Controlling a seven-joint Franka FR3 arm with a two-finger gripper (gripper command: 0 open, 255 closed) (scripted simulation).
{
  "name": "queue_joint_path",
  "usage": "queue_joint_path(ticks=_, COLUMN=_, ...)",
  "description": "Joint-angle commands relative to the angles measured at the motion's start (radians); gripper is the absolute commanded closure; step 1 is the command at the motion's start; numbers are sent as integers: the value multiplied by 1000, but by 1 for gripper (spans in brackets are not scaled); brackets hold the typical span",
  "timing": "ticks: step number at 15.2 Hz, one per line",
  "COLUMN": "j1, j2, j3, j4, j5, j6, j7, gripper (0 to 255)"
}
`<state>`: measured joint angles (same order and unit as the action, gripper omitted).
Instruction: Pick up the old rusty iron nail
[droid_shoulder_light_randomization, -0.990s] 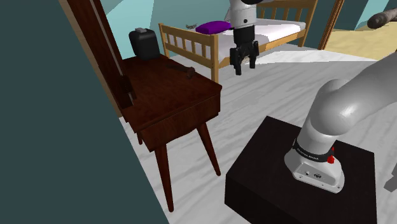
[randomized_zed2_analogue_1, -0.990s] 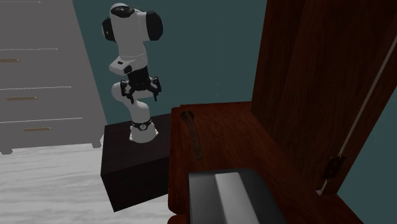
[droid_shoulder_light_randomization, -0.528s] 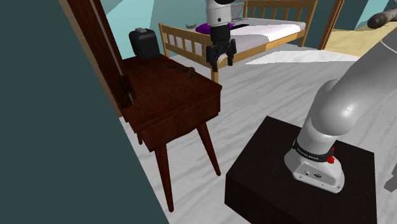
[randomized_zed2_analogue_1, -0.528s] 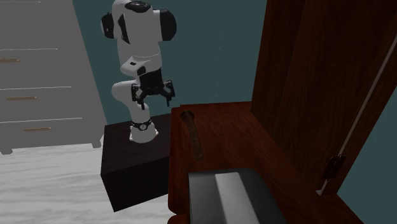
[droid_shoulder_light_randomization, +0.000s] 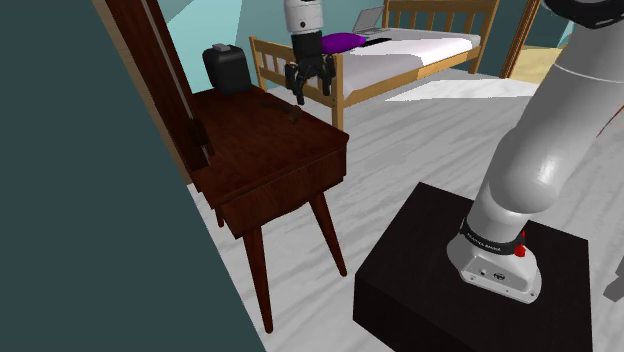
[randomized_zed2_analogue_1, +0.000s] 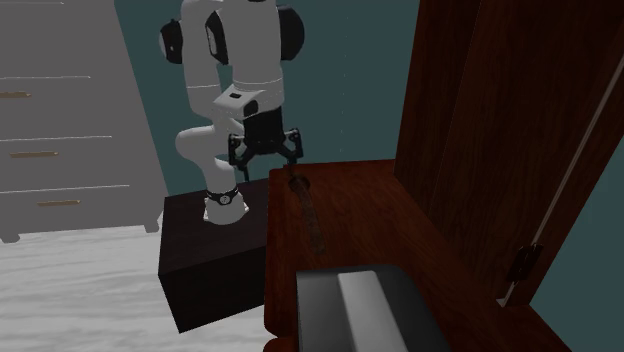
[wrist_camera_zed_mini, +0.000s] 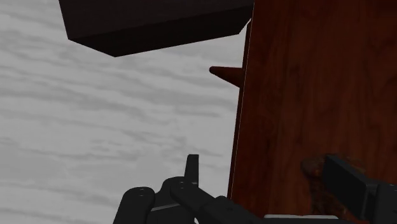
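In the shoulder view you see the pincer hanging with its fingers spread wide above the far end of the dark wooden counter, and the rusty nail lies on that end just below it, untouched. A black box stands further back on the counter, against the teal wall. Behind it there is a wooden bed with a purple pillow, and the floor is pale grey. The second exterior view shows you the pincer open over the counter's edge nearest the black stand. The nail runs lengthwise from that edge towards the box in the foreground. A grey dresser stands against the wall at this view's left, and a tall dark wooden panel rises at its right. In the wrist view the pincer straddles the counter's edge, one finger over the floor, the other over the wood just beside the nail.
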<state>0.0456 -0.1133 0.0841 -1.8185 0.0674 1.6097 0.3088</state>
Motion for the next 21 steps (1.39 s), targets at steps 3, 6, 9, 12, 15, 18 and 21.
queue_joint_path(ticks=3, j1=15, j2=151, j3=20, j4=200, j5=-22, j6=-23, j7=42, gripper=0)
queue_joint_path(ticks=6, j1=31, j2=270, j3=31, j4=370, j5=-44, j6=-56, j7=73, gripper=0)
queue_joint_path(ticks=9, j1=40, j2=319, j3=34, j4=431, j5=-53, j6=-60, j7=84, gripper=0)
queue_joint_path(ticks=12, j1=39, j2=309, j3=34, j4=377, j5=-52, j6=-16, j7=82, gripper=0)
queue_joint_path(ticks=15, j1=38, j2=301, j3=33, j4=317, j5=-51, j6=36, j7=80, gripper=0)
queue_joint_path(ticks=18, j1=38, j2=304, j3=33, j4=322, j5=-51, j6=33, j7=80, gripper=255)
queue_joint_path(ticks=21, j1=38, j2=304, j3=33, j4=323, j5=-51, j6=33, j7=80, gripper=255)
